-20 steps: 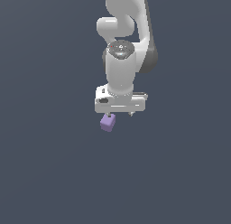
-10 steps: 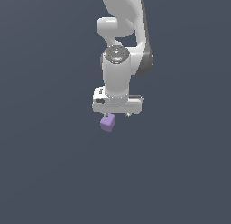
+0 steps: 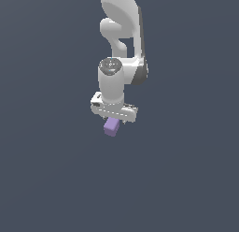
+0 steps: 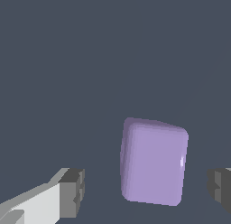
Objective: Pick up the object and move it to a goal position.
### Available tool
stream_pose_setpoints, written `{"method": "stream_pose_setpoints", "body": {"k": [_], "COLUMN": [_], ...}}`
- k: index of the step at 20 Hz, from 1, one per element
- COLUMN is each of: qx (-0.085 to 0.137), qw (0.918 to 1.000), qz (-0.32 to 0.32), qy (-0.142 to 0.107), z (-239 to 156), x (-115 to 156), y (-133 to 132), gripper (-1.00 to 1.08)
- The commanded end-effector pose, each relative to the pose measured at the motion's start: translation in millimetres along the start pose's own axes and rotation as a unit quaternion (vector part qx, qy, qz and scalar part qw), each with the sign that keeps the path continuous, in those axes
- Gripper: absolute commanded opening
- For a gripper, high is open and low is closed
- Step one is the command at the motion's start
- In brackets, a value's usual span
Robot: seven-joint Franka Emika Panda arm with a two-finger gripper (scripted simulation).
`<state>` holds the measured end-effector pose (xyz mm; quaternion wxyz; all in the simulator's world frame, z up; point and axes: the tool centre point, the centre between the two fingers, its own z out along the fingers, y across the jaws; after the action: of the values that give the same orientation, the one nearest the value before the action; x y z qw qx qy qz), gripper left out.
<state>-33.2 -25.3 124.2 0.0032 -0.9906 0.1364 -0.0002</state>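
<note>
One white, smooth-shelled arm [image 3: 122, 53] reaches down through the exterior view, built of rounded, glossy segments with a dark band along one joint, and ends in a flat, boxy tool [image 3: 113, 115]. We see the cube [image 3: 111, 126] directly beneath that tool, a small matte light-purple block with softly rounded edges, turned slightly askew and narrower than the tool's white body. In the wrist view the cube [image 4: 153, 161] fills the space between the two fingers as a smooth lavender face with bevelled corners and a faint highlight down one edge. One finger [image 4: 72, 193] shows a grey, ridged pad on a white angular stem; the other pad sits at the frame's edge. We see clear dark gaps on both sides of the cube, so the jaws stand apart and touch nothing. Whether the cube rests on the surface or hangs free we cannot tell. Behind everything lies a plain, even slate-grey ground [image 3: 46, 179] without texture or seams.
</note>
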Motion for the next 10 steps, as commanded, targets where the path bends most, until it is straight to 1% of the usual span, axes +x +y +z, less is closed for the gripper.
{"method": "stream_pose_setpoints", "body": {"k": [1, 6, 10], "qx": [-0.001, -0.003, -0.003], "qw": [0.9997, 0.9987, 0.9986], "qz": [0.025, 0.052, 0.053], "qy": [0.0, 0.0, 0.0], "z": [8.1, 17.0, 17.8], "x": [-4.1, -9.0, -9.5], "y": [8.1, 17.4, 18.2], "gripper": [1.0, 1.0, 1.0]}}
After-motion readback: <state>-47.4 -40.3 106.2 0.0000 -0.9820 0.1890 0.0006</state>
